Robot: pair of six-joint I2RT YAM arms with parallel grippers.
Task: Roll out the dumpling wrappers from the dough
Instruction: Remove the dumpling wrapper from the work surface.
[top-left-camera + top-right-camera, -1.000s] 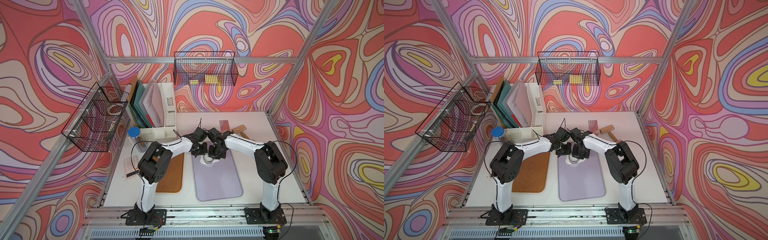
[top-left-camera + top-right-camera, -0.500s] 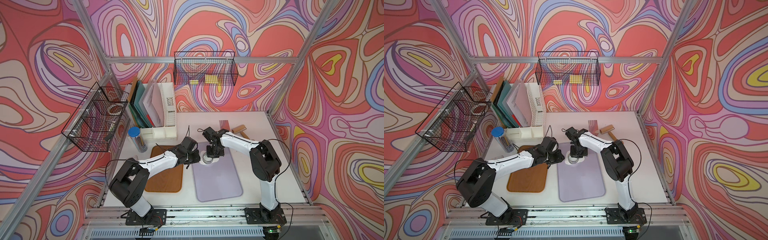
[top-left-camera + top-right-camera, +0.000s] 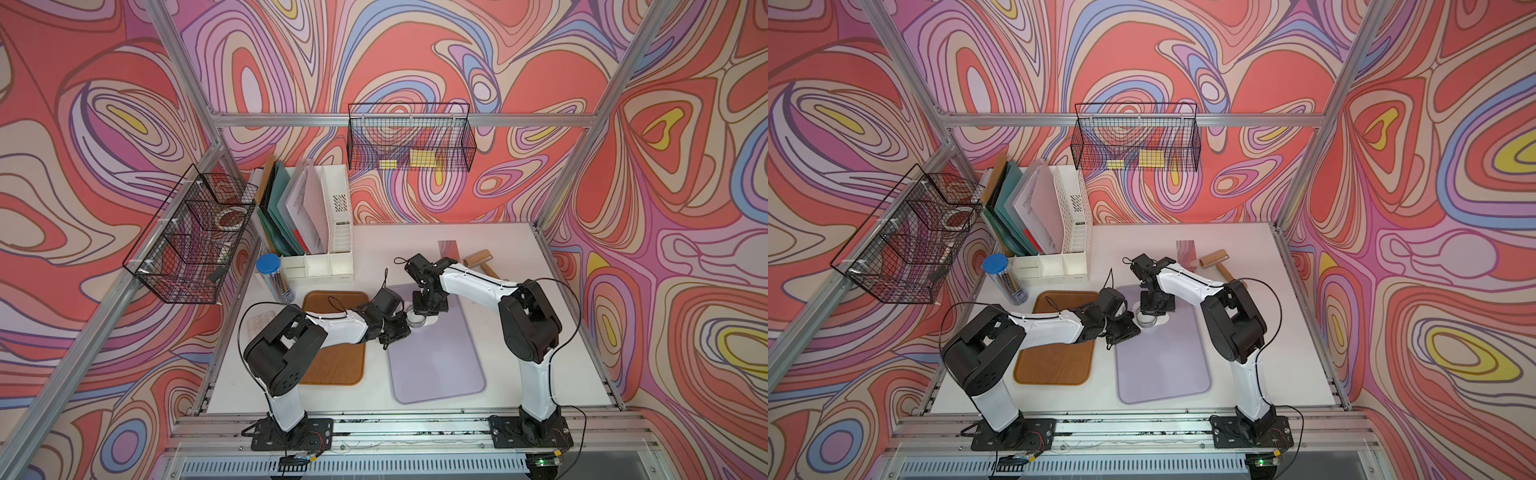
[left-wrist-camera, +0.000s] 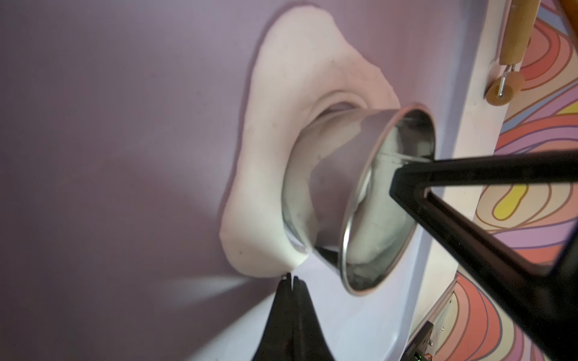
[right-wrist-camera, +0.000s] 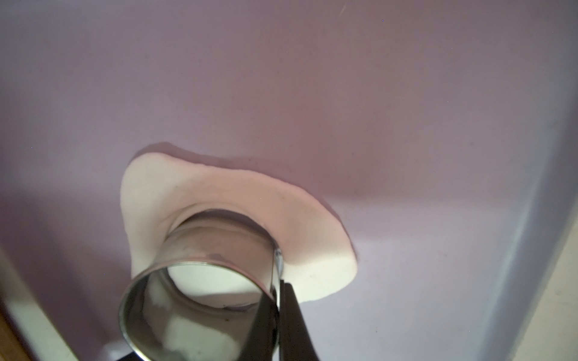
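In both top views the left gripper (image 3: 401, 329) sits farther down the left edge of the lilac mat (image 3: 436, 374) than a second ago, and its fingers have drawn together. The right gripper (image 3: 428, 308) stays over the middle of the mat's far end. There the dough (image 3: 433, 322) shows as a small white patch around the steel cup (image 3: 417, 319). The left forearm reaches in low from off the mat's left side. The right forearm crosses the mat's far end, wrist bent straight down.

In the left wrist view the dough (image 4: 262, 175) is a thin, matte, ragged sheet lying flat on the mat. The left fingertips (image 4: 283, 292) are pressed together, empty, at the sheet's edge — whether they touch it I cannot tell.

In the right wrist view the right fingers (image 5: 266, 315) pinch the cup's thin wall. The cup (image 5: 200, 250) stands in a round cut in the sheet — white dough shows through its open ring.
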